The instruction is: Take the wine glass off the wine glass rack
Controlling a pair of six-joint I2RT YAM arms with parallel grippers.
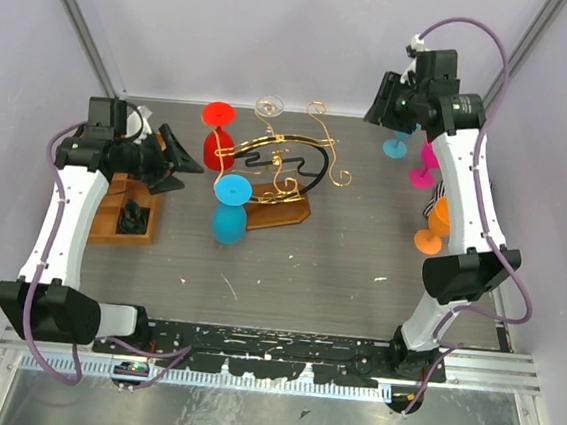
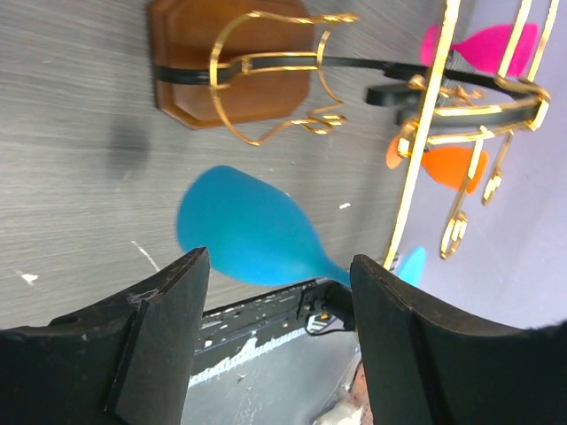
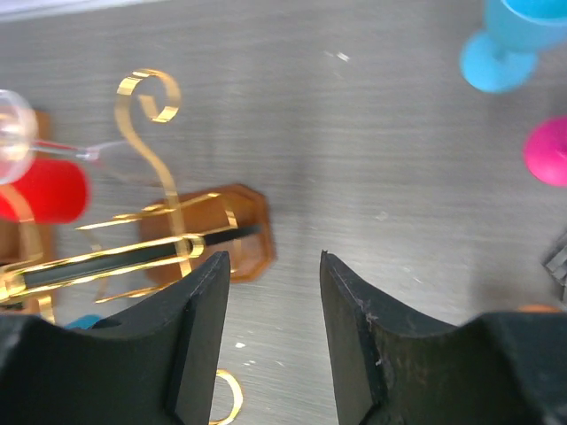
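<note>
Wine glass rack (image 1: 283, 213) at the centre of a grey bench (image 1: 338, 268), lavender walls.
One rack carries three glasses: red (image 1: 219, 149), blue (image 1: 229, 222), clear (image 1: 269, 106); three more (image 1: 428, 154) stand at two o'clock; both arms' jaws apart, empty.

Laboratory robot cell: plain lilac walls (image 1: 311, 34), metal corner posts (image 1: 81, 17), left arm (image 1: 62, 221) and right arm (image 1: 470, 200) bolted to a rail (image 1: 271, 342) edging a grey table (image 1: 339, 258).
</note>
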